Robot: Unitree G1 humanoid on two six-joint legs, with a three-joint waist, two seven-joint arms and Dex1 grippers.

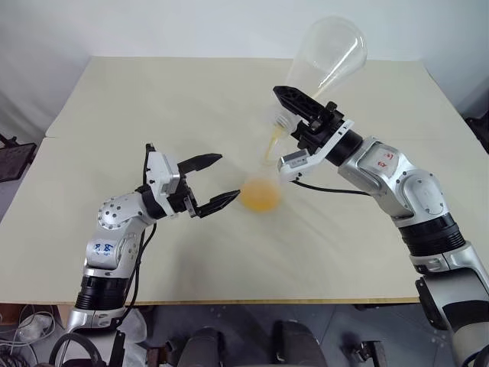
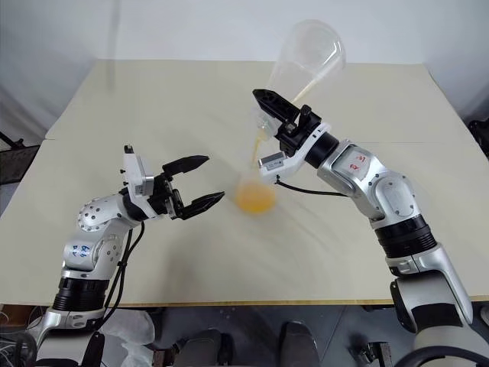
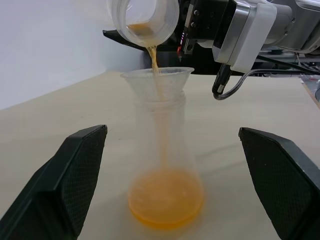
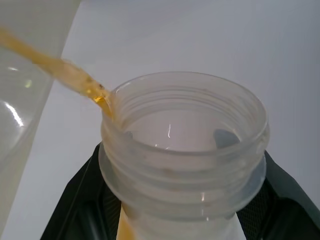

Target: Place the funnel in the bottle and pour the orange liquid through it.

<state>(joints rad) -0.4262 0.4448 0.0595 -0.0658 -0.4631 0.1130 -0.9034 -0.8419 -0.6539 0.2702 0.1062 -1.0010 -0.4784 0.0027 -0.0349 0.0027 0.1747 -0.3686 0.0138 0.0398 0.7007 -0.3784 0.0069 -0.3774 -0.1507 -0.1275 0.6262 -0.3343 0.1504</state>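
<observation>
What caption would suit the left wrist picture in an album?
Orange liquid streams from a tipped conical flask through the funnel into the bottle.

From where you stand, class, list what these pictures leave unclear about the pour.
- Funnel stem: left wrist view, blurred behind the orange liquid stream inside the bottle.
- Flask contents remaining: head views, glass too clear.
- Right pincer fingertips: right wrist view, hidden behind the flask's neck.

Clear glossy plastic bottle (image 3: 165, 170), clear funnel (image 3: 157, 80), matt table (image 1: 153, 107)
</observation>
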